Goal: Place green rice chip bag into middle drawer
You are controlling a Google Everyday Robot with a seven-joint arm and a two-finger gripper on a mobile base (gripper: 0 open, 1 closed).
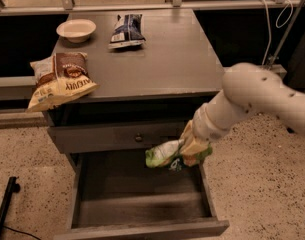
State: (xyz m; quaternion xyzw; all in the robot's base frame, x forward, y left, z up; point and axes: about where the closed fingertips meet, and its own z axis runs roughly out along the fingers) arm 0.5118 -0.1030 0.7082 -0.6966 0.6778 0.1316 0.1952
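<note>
The green rice chip bag (162, 155) is a crinkly lime-green bag with a white patch. It hangs in my gripper (191, 149) over the right rear part of the open middle drawer (142, 209), above its bare plank floor. The gripper is shut on the bag's middle, on the end of my white arm (247, 96), which comes in from the right. The drawer is pulled well out below the grey drawer front with a small round knob (138, 138).
On the grey cabinet top (162, 59) lie a tan-and-brown bag (59, 79) at the left front edge, a dark blue-and-white bag (126, 30) and a cream bowl (76, 30) at the back. A black stand foot (4, 206) lies on the speckled floor at left.
</note>
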